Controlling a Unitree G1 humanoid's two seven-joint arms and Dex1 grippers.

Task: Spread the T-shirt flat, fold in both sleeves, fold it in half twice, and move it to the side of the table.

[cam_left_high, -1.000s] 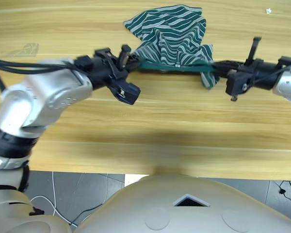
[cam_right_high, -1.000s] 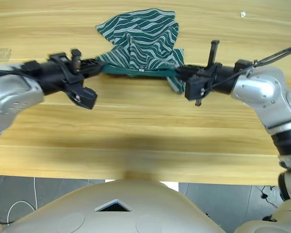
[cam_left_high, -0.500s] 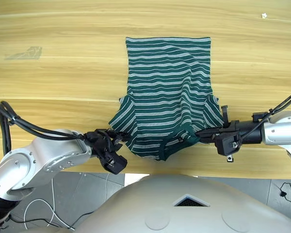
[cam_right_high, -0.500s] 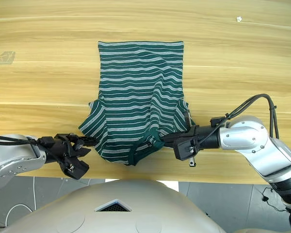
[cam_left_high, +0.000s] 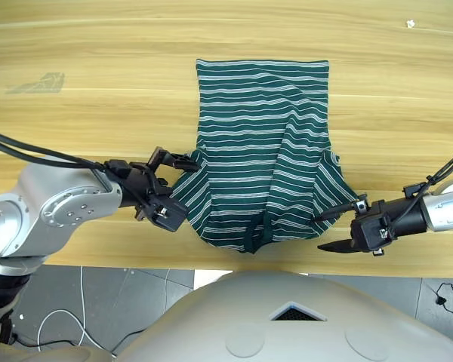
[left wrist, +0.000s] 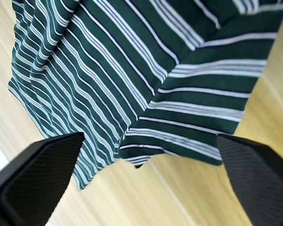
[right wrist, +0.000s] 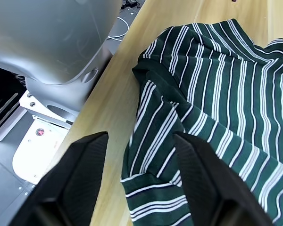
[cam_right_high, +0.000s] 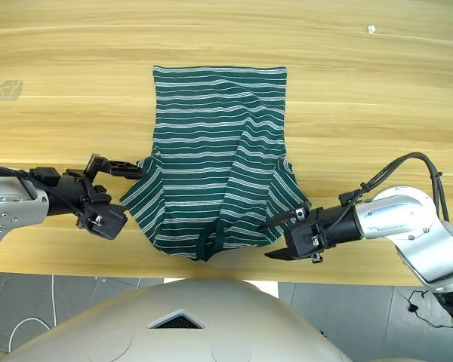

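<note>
The T-shirt point(cam_left_high: 264, 151) lies lengthwise on the table point(cam_left_high: 98, 45), hem at the far end and collar point(cam_left_high: 249, 237) at the near edge. Creases run down its middle and both sleeves are bunched against the body. The left gripper point(cam_left_high: 183, 190) stands wide open and empty, just beside the left sleeve point(cam_left_high: 195, 197). The right gripper point(cam_left_high: 318, 233), also open and empty, sits near the right sleeve point(cam_left_high: 334, 177) by the near edge. Spreading looks unfinished: each gripper should probably close on its cuff alone, low to the wood. Both should then draw outward evenly, so the body neither slides nor drags off the edge.
</note>
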